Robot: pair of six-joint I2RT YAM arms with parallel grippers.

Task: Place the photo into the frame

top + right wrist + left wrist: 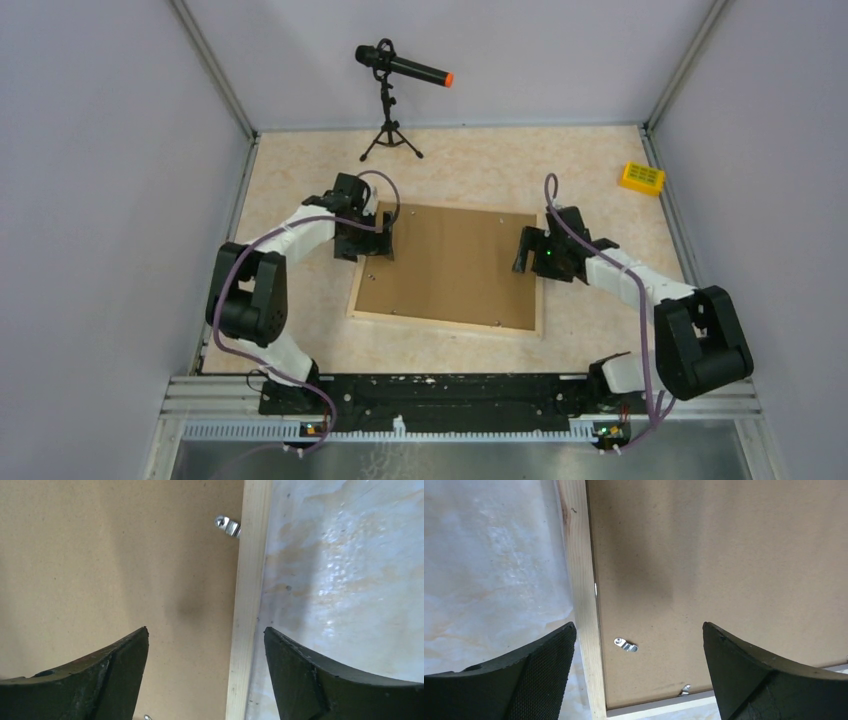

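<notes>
Frame lies back-up, brown backing board seated inside it, photo unseen; left gripper and right gripper, jaws spread, straddle its left and right rails: probably light, stiff, thin wood, so pinch rails.

No writing could be read in any view.
The brown backing board and the pale frame showed plain surfaces; the yellow block on the counter was too small to read.
</notes>
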